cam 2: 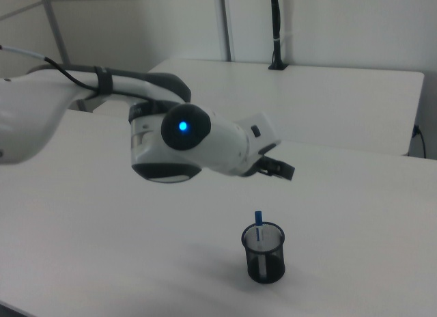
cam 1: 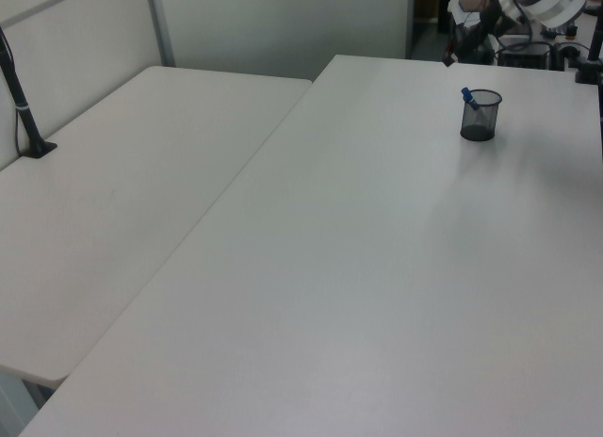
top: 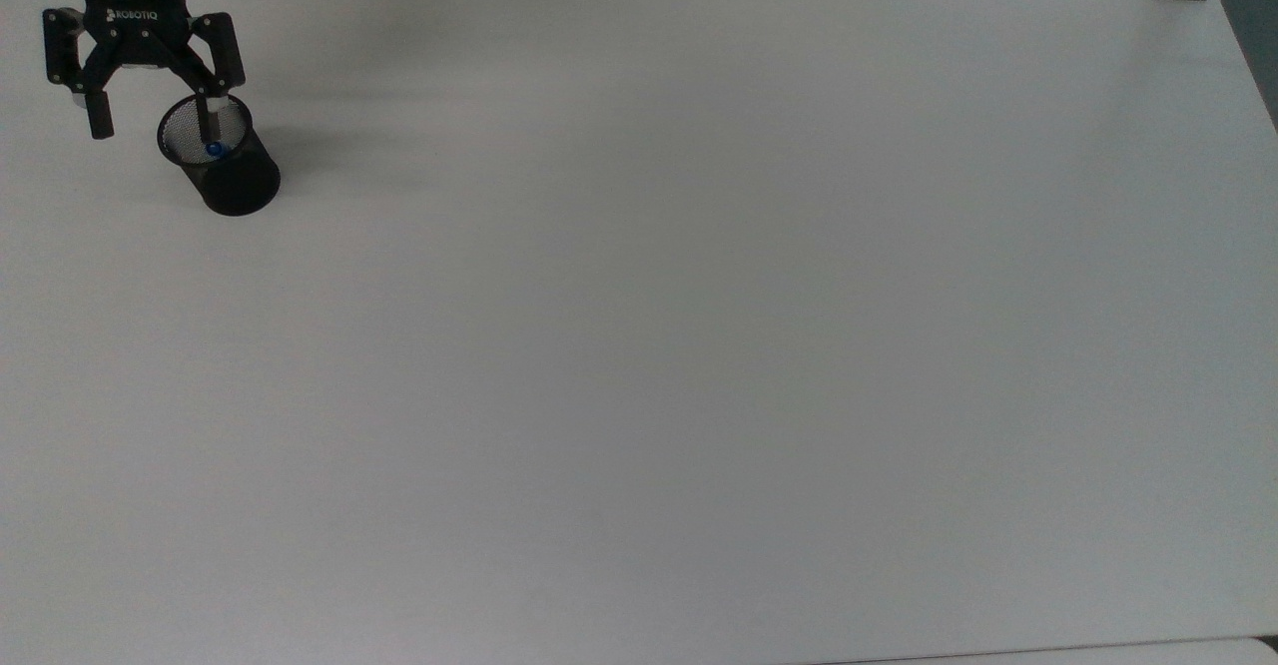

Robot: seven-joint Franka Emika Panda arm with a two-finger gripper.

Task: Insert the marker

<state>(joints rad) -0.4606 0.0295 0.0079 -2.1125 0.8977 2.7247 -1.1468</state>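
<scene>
The marker (top: 213, 149) stands in the black mesh cup (top: 225, 171), blue end up above the rim and leaning against the cup's wall. The tool (top: 150, 118) hangs above the cup with its fingers spread wide and nothing between them, one fingertip over the cup's mouth. The cup sits on the white worktop (top: 699, 345), near the top view's upper left corner

I've got the gripper (top: 150, 124) at the top view's upper left, jaws spread wide and holding nothing, fingers pointing down the frame. In the right view the white arm (cam 2: 41, 108) reaches in from the right view's left, wrist (cam 2: 194, 143) tilted downward, blue light lit on it.
</scene>
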